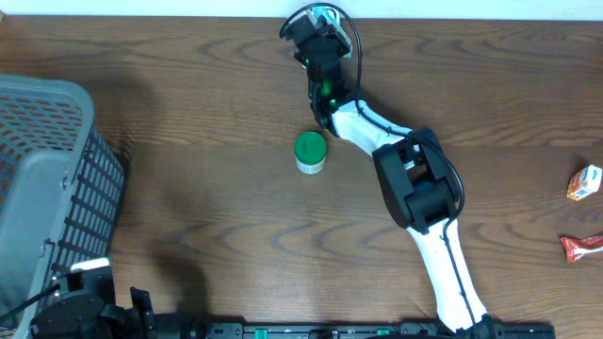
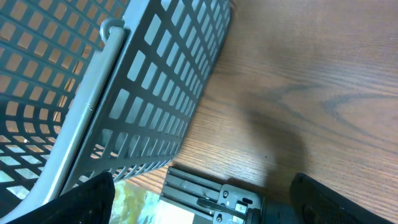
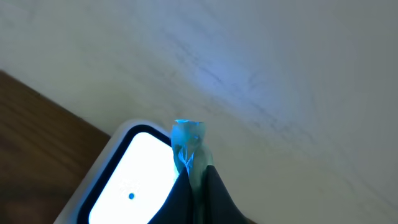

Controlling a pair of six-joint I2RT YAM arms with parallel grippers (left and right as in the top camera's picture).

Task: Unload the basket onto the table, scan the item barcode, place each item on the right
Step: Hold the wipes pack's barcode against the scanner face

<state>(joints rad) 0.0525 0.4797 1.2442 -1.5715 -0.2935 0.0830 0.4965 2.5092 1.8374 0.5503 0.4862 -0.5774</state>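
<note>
Dark wood bench (image 1: 188, 188), basket (image 1: 47, 169) at left. Right fingers (image 3: 208, 196) were pinched together on a thin item (image 3: 188, 138), maybe a wrapper, held at the lit scanner (image 3: 134, 177). Scan seemed underway, unconfirmed. Left fingers (image 2: 339, 199) were spread, idle.

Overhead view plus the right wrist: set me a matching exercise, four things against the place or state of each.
Things:
1. basket
2. jar
3. carton
4. right claw

Places or states:
A. at the right edge of the table
B. shut on a thin packet beside the lit scanner
C. at the left edge of the table
D. upright near the middle, green lid on

Pairs: 1-C, 2-D, 3-A, 4-B
</note>
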